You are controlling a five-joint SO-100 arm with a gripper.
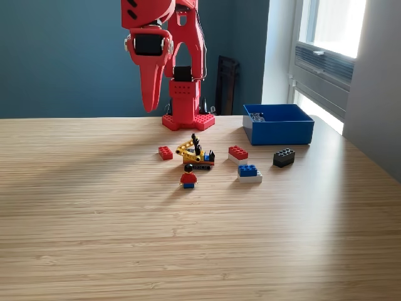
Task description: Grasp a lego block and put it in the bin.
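Several lego pieces on table (pixel 94 238), all below raised claw (pixel 149 103) and toward exterior view's right. Claw grips nothing; jaw state cannot tell. Blue bin (pixel 279 130) well right of claw, near black brick (pixel 284 157).

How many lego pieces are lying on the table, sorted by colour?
Red bricks: 2
Blue brick on a white plate: 1
Black brick: 1
Small yellow and black vehicle: 1
Figure with red top: 1
Total: 6
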